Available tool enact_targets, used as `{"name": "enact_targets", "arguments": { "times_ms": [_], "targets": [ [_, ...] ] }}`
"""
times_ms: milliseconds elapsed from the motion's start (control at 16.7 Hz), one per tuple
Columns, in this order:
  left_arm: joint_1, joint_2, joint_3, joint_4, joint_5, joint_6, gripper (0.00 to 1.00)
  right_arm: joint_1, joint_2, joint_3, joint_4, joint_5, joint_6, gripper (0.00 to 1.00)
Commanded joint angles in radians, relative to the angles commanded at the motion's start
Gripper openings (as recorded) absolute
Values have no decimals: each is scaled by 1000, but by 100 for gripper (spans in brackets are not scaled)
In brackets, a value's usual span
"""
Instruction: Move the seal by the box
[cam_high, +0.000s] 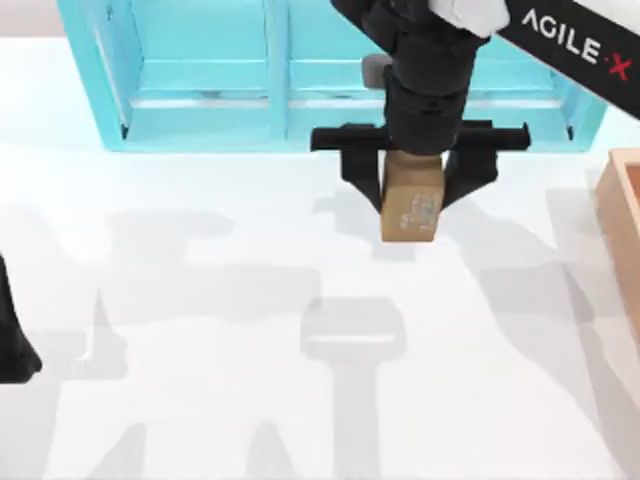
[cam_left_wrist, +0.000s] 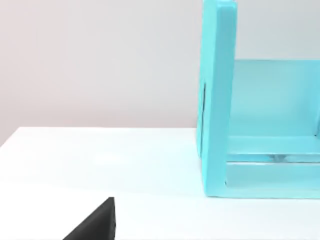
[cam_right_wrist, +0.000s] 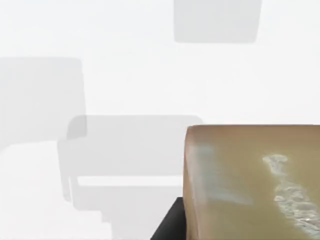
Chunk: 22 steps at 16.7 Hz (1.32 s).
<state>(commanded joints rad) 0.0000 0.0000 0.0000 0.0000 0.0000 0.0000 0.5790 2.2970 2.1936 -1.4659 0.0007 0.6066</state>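
The seal (cam_high: 410, 205), a small tan-brown block with faint white markings, hangs above the white table with my right gripper (cam_high: 412, 190) shut on it. Its shadow falls on the table below, toward the front. The right wrist view has the seal (cam_right_wrist: 250, 180) close up, with one dark finger (cam_right_wrist: 170, 225) at its side. The box (cam_high: 622, 235), wood-coloured with thick walls, sits at the table's right edge, partly cut off, well to the right of the held seal. My left arm (cam_high: 12, 340) is parked at the left edge.
A big turquoise shelf unit (cam_high: 200, 90) runs along the back of the table, right behind the right gripper. In the left wrist view its side wall (cam_left_wrist: 217, 100) stands on the white table (cam_left_wrist: 100, 160).
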Motion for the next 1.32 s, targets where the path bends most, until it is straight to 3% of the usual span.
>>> {"name": "enact_targets", "arguments": {
  "times_ms": [600,1020,1320],
  "targets": [
    [0,0,0,0,0,0,100,-369,-147,-88,-60,-1,-378,0],
    [0,0,0,0,0,0,100,-387,-155,-96,-61,1,-397,0],
    [0,0,0,0,0,0,100,-388,-170,-224,52,0,-397,0]
  ]
}}
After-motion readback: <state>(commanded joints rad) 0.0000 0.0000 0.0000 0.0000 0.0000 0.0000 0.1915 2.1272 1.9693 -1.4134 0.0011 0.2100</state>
